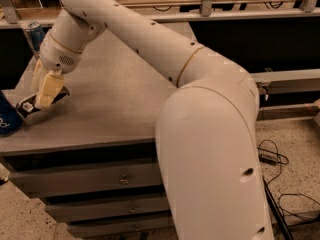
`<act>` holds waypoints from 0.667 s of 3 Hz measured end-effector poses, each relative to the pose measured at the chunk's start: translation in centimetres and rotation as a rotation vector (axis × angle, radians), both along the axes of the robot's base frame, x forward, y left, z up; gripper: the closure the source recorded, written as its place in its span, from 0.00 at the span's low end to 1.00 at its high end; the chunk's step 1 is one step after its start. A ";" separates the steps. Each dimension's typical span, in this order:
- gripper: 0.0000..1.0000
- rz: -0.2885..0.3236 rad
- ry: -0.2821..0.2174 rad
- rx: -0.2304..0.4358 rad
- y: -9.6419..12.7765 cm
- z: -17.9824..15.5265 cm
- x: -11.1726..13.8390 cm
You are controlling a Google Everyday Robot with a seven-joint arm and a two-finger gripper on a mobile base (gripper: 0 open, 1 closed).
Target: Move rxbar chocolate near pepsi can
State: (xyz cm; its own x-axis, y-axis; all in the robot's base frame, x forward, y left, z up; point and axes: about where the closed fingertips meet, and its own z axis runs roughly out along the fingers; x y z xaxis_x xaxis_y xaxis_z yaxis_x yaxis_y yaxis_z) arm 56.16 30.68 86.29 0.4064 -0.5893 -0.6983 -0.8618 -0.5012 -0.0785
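The rxbar chocolate (pixel 30 104), a dark flat bar with a white label patch at its left end, is held just above the left edge of the grey table (pixel 120 104). My gripper (pixel 44 90) points down with its cream fingers (pixel 50 88) on either side of the bar, shut on it. The pepsi can (pixel 7 118), dark blue with white lettering, stands at the left frame edge, partly cut off, just left of the bar. The bar's middle is hidden behind the fingers.
A slim silver-and-blue can (pixel 34 34) stands at the table's back left corner. My big white arm (pixel 210 134) fills the right foreground. Drawers (pixel 100 179) sit under the table. Cables (pixel 272 154) lie on the floor at right.
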 end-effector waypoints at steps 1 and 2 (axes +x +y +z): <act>0.82 -0.037 0.014 0.024 -0.5 -1.8 -0.1; 0.59 -0.041 0.017 0.026 -0.4 -2.2 -0.1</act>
State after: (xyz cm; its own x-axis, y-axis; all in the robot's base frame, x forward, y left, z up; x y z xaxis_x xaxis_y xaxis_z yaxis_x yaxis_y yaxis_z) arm 56.06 30.26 84.13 0.3702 -0.5867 -0.7202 -0.8830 -0.4632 -0.0766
